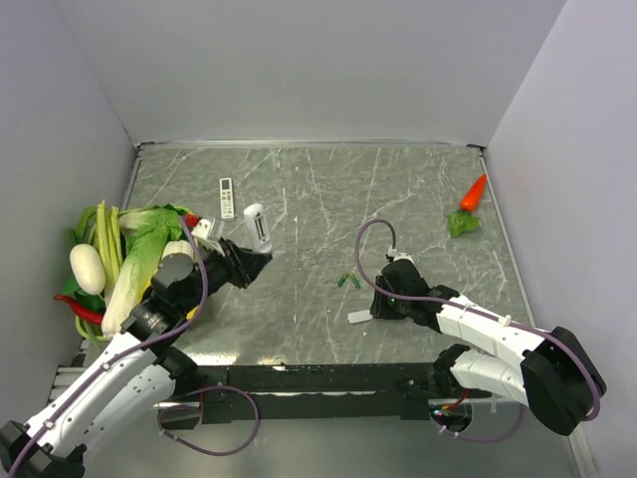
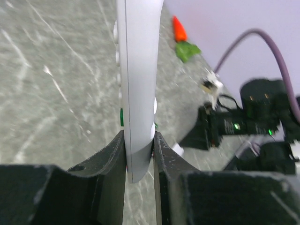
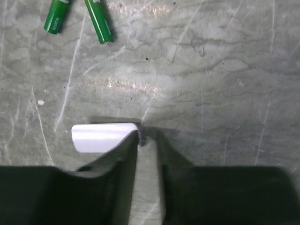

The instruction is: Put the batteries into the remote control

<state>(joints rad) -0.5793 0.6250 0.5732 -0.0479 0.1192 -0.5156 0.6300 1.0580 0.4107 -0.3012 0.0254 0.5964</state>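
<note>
Plastic, smooth and white, forms the remote control (image 1: 257, 227), an oblong bar with rounded ends and small raised buttons on its broad front face. It is held above the left part of the table (image 1: 418, 179), clamped edge-on near one end between the black fingers of the left gripper (image 2: 139, 136). The batteries (image 3: 99, 21) are two small glossy green cylinders with white lettering too small to read. They lie side by side, slightly splayed, on the bare top near the middle of the table. Toward the near edge from them lies a flat white cover (image 3: 104, 137) with one rounded corner. The right gripper (image 3: 149, 138) is just beside it, one fingertip at the cover's edge, its jaws a little apart with only tabletop showing between them. The top is grey-green stone-patterned with pale veins. A slim remote (image 1: 227, 197) with a dark screen lies toward the far left, leafy vegetables (image 1: 129, 254) are heaped at the left edge, and a toy carrot (image 1: 475, 191) sits near the far right corner.
</note>
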